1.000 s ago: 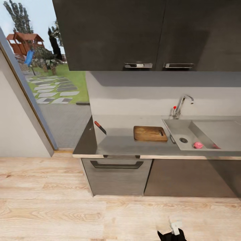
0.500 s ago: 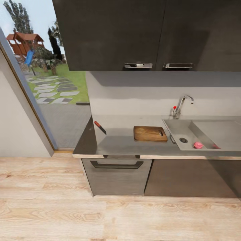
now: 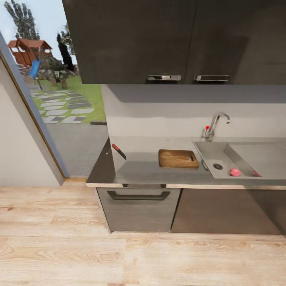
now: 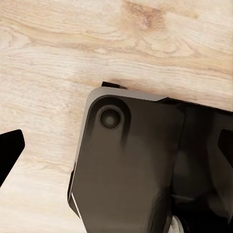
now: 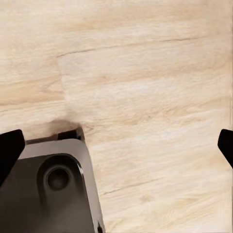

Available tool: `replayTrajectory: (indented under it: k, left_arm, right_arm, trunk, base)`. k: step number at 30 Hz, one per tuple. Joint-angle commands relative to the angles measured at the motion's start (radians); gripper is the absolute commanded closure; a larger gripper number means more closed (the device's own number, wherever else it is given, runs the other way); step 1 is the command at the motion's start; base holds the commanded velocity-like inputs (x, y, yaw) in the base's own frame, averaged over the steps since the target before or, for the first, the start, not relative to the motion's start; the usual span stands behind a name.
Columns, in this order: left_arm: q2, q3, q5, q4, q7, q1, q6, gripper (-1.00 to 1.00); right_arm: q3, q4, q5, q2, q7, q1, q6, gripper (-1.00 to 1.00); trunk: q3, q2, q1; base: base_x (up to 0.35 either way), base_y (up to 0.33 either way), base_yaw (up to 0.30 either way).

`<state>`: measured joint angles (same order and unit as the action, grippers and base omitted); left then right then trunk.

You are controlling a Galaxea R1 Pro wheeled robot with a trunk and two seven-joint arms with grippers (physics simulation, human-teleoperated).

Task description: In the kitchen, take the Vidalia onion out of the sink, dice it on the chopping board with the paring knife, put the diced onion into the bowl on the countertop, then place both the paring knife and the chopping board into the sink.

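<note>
Vidalia onion (image 3: 235, 172): small, pink-red, low in the sink (image 3: 254, 159) basin at the right of the counter (image 3: 143, 169), just right of the round drain (image 3: 217, 166). Chrome tap (image 3: 216, 124) with a red dot at the far edge of the sink, flat drainboard to the right. Chopping board (image 3: 178, 158): brown wood, flat on the counter just left of the sink, slot handle at its right end, close to the basin rim. Paring knife (image 3: 118, 151): red handle, dark blade, well left of the board near the counter's left end, handle toward the far side.

Dark wall cabinets (image 3: 171, 39) overhead with two metal handles. Grey drawer (image 3: 138, 208) with a dark pull under the counter's near edge. Pale wooden floor (image 3: 59, 246) in front. Open doorway at far left, with a paved garden path and a play structure outside.

Left pincer (image 4: 116, 160), seen from the left wrist: dark fingertips at opposite edges, spread wide, nothing between them, above a dark rounded robot base panel (image 4: 131, 165) and floor. Right pincer (image 5: 116, 148), seen from the right wrist: likewise spread apart and holding nothing, over floor planks and a corner of the same dark base.
</note>
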<state>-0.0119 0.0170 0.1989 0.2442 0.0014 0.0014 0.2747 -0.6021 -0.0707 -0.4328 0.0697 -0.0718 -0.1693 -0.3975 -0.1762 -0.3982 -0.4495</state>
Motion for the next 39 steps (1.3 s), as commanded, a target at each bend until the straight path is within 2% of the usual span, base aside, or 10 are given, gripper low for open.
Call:
replayTrajectory:
  k: [1, 4, 5, 10, 14, 23, 30, 35, 37, 39]
  left_arm:
    - [0.000, 0.001, 0.004, 0.001, 0.000, 0.000, 0.001, -1.00]
    - [0.000, 0.001, 0.004, 0.001, 0.000, 0.000, 0.001, -1.00]
    - [0.001, 0.001, 0.004, 0.001, 0.000, 0.000, 0.001, -1.00]
    - [0.001, 0.001, 0.004, 0.001, 0.000, 0.000, 0.000, -1.00]
    - [0.000, 0.001, 0.004, 0.001, 0.000, 0.000, 0.000, -1.00]
    - [-0.002, 0.001, 0.004, 0.002, -0.001, 0.000, 0.000, -1.00]
    - [-0.002, 0.001, 0.004, 0.002, -0.001, 0.000, 0.000, -1.00]
    - [-0.002, 0.001, 0.004, 0.003, -0.001, 0.000, 0.000, -1.00]
    - [-0.002, 0.001, 0.004, 0.003, -0.001, 0.000, 0.000, -1.00]
    - [-0.002, 0.001, 0.004, 0.002, -0.001, 0.000, 0.000, -1.00]
  right_arm:
    - [-0.005, -0.028, -0.006, -0.002, -0.006, -0.001, -0.003, -1.00]
    - [-0.004, -0.077, -0.002, -0.012, -0.007, -0.001, -0.002, -1.00]
    - [0.001, -0.101, -0.001, -0.027, -0.009, -0.001, -0.003, -1.00]
    - [0.005, -0.069, -0.002, -0.040, -0.011, -0.001, -0.002, -1.00]
    - [0.006, -0.009, -0.002, -0.043, -0.011, -0.001, -0.003, -1.00]
    - [0.008, -0.005, -0.003, -0.052, -0.010, -0.001, -0.006, -1.00]
    - [0.004, -0.001, -0.002, -0.070, -0.008, -0.001, -0.004, -1.00]
    - [0.007, -0.002, -0.002, -0.063, -0.008, -0.001, -0.005, -1.00]
    - [0.016, -0.004, -0.002, -0.060, -0.008, -0.001, -0.005, -1.00]
    - [0.050, -0.005, -0.002, -0.059, -0.008, -0.001, -0.005, -1.00]
  trunk:
    - [-0.002, -0.002, -0.001]
    - [-0.002, -0.002, -0.001]
    - [-0.002, -0.002, -0.001]
    - [-0.002, -0.002, -0.001]
    - [-0.002, -0.002, -0.001]
    - [-0.002, -0.002, -0.001]
    - [-0.002, -0.002, -0.001]
    - [-0.002, -0.002, -0.001]
    - [-0.002, -0.002, -0.001]
    - [-0.002, -0.002, -0.001]
  base:
    - [0.000, 0.000, 0.000]
    - [0.000, 0.000, 0.000]
    - [0.000, 0.000, 0.000]
    - [0.000, 0.000, 0.000]
    - [0.000, 0.000, 0.000]
    - [0.000, 0.000, 0.000]
    - [0.000, 0.000, 0.000]
    - [0.000, 0.000, 0.000]
    - [0.000, 0.000, 0.000]
    - [0.000, 0.000, 0.000]
